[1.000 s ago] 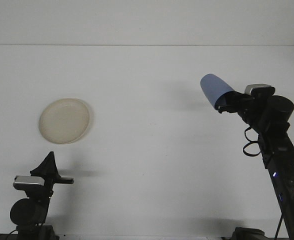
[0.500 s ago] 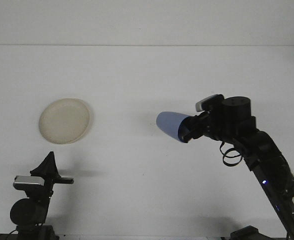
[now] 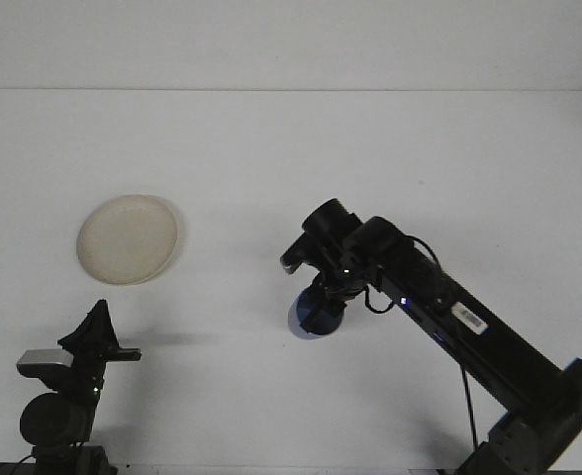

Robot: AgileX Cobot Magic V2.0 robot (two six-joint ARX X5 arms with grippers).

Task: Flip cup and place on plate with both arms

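— Where are we in the job?

— The right gripper (image 3: 319, 309) is clamped on the blue cup (image 3: 308, 319), low over the middle of the tabletop (image 3: 291, 158), arm stretched forward and wrist bent down. It looks like the set-down for a handover.

— And the other?

— The left gripper (image 3: 99, 322) waits near the front-left corner; I cannot tell its fingers. Next it must reach the cup, then the plate (image 3: 128, 238) by the left edge.

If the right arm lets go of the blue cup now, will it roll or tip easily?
The blue tapered cup, held by the right end effector, looks rigid and light. Its round, tapered wall would probably roll in a curve if laid sideways. Standing on one end, it seems stable.
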